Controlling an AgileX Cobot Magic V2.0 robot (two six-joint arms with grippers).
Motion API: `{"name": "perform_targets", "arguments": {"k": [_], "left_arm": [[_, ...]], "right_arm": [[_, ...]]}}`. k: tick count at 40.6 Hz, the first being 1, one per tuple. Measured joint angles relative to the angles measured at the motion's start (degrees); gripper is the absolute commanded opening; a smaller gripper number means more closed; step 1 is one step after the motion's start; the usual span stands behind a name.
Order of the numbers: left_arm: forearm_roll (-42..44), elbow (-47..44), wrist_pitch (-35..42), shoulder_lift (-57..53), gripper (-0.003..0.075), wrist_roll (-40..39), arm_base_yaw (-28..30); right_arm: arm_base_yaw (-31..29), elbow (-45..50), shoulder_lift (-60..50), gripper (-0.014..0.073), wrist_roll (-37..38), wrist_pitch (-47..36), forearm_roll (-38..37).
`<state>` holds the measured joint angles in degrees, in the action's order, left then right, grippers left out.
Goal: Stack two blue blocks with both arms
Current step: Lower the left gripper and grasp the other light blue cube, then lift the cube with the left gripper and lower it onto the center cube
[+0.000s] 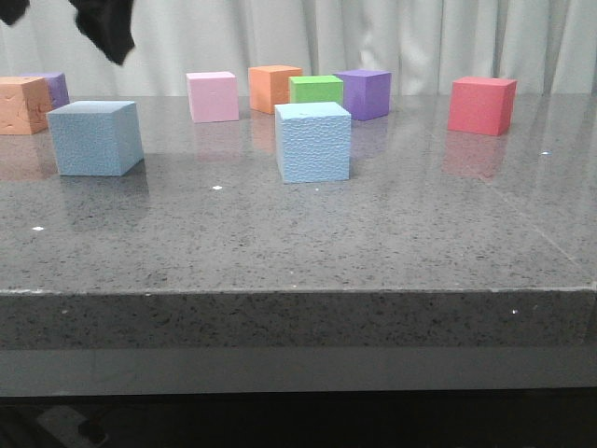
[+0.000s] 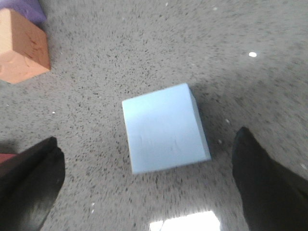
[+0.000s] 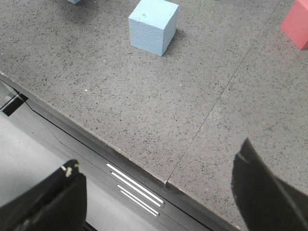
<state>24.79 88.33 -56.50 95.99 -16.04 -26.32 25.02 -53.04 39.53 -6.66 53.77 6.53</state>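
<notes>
Two pale blue blocks stand apart on the grey table: the left blue block and the centre blue block. My left gripper hangs high above the left block, only partly in the front view. In the left wrist view my left gripper is open and empty, its fingers wide apart, with the left blue block below it. My right gripper is open and empty over the table's front edge, far from the centre blue block. It is out of the front view.
Along the back stand a pink cube, an orange cube, a green cube, a purple cube and a red cube. At the far left are another orange cube and a purple cube.
</notes>
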Motion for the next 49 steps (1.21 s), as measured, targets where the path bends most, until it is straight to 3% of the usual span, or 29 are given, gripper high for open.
{"name": "perform_targets", "arguments": {"k": [16,34,43,49], "left_arm": [[-11.4,8.9,0.4,11.7,0.0692,-0.1,8.4],[-15.6,9.1,1.5,15.6,0.0686,0.1,9.0],[-17.0,9.1,0.2,15.6,0.0495,0.1,9.0],[-17.6,9.2,-0.2,15.6,0.0421,0.1,9.0]], "right_arm": [[0.0,0.0,0.0,0.0615,0.0,0.0,0.0],[0.0,0.0,0.0,0.0615,0.0,0.0,0.0],[0.0,0.0,0.0,0.0615,0.0,0.0,0.0],[0.0,0.0,0.0,0.0615,0.0,0.0,0.0]]}}
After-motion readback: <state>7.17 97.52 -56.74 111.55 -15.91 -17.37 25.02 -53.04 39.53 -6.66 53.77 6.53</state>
